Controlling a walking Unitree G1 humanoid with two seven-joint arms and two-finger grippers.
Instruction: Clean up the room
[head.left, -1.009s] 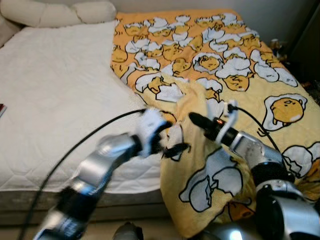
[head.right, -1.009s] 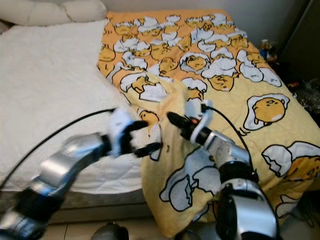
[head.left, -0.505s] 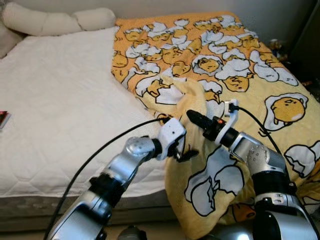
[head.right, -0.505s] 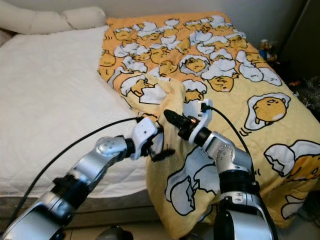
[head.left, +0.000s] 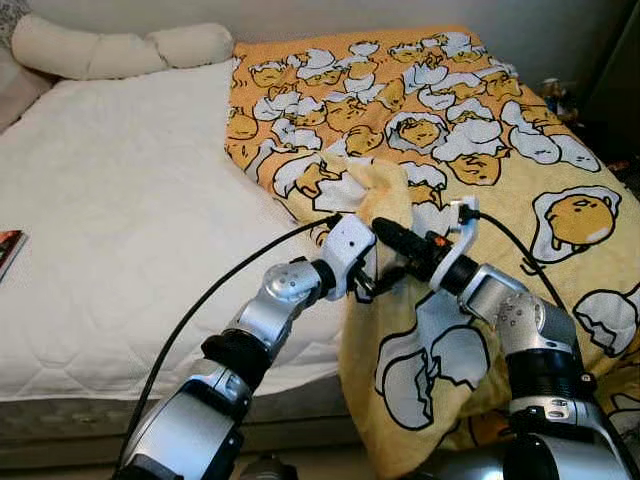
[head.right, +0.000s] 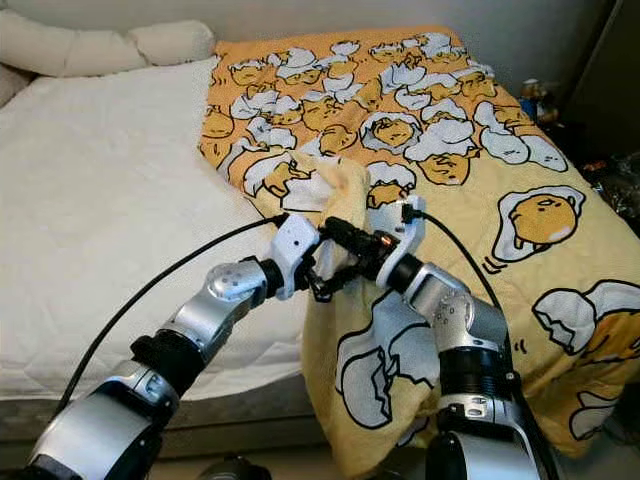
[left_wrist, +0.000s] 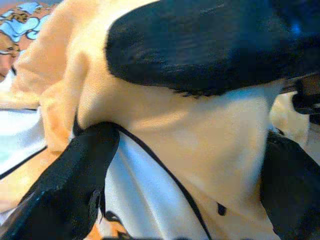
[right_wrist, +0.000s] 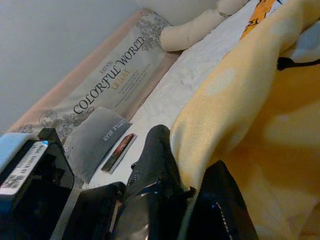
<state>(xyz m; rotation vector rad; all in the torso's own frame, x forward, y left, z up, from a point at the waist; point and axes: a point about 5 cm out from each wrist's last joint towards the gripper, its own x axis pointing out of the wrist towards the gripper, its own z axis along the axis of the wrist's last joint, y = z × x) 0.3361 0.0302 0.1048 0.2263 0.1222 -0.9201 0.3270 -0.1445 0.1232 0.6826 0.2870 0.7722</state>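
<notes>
A yellow blanket printed with cartoon eggs covers the right half of the bed, and its near left edge is bunched up and lifted. My right gripper is shut on that raised fold; in the right wrist view the cloth runs pinched between the two black fingers. My left gripper reaches in from the left and sits right under the right gripper, open, its fingers spread on either side of the same fold. From the fold the blanket hangs down over the bed's front edge.
The bare white mattress takes up the left half of the bed, with long pillows at its head. A small book lies at its left edge. Dark furniture and small items stand to the right of the bed.
My left gripper has swung right from beside the mattress edge to the fold held by the right gripper. The right gripper kept its hold, lifting slightly.
</notes>
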